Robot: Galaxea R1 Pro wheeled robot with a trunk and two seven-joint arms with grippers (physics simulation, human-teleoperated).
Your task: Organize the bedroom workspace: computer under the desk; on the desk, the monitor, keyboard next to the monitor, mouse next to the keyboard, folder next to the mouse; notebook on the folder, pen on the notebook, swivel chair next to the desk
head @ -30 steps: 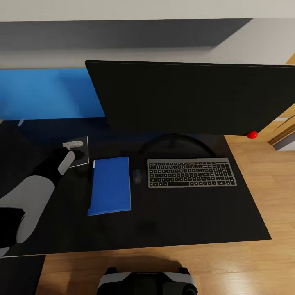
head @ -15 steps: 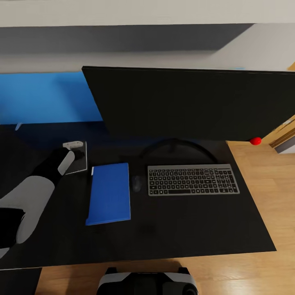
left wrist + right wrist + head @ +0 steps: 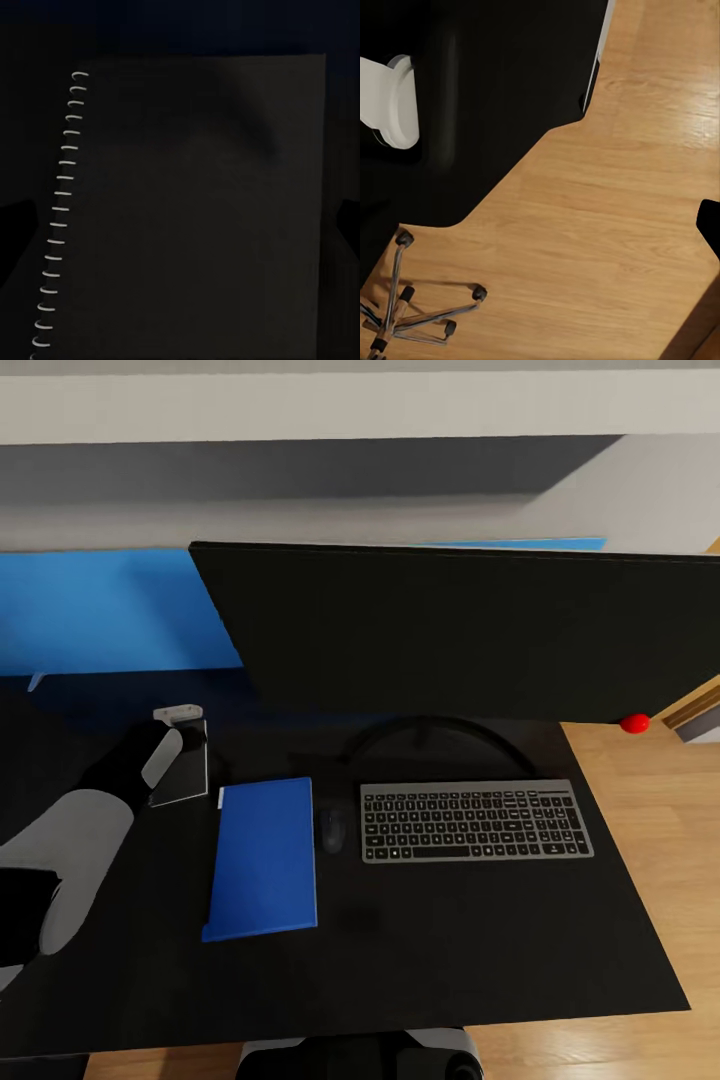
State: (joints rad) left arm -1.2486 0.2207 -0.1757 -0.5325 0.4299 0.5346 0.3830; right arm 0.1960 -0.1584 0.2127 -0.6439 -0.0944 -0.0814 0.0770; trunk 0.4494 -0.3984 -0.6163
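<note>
The desk [image 3: 480, 950] has a smooth black top with a bright blue back panel, and warm wood floor [image 3: 680, 830] shows past its right edge. The big flat black monitor [image 3: 450, 630] stands at the back on a thin curved stand. In front lies the silver keyboard [image 3: 475, 820], long side running left to right, with the small dark mouse [image 3: 332, 828] just beside it. The flat blue folder [image 3: 262, 857] lies next to the mouse, its long side pointing away from the robot. The left gripper [image 3: 178, 712] is over the thin dark notebook [image 3: 182, 770], which has white wire rings [image 3: 58, 210] down one side. I cannot tell how wide the gripper is open. The front of the desk is bare. The swivel chair [image 3: 412, 311] has shiny metal legs on the floor.
</note>
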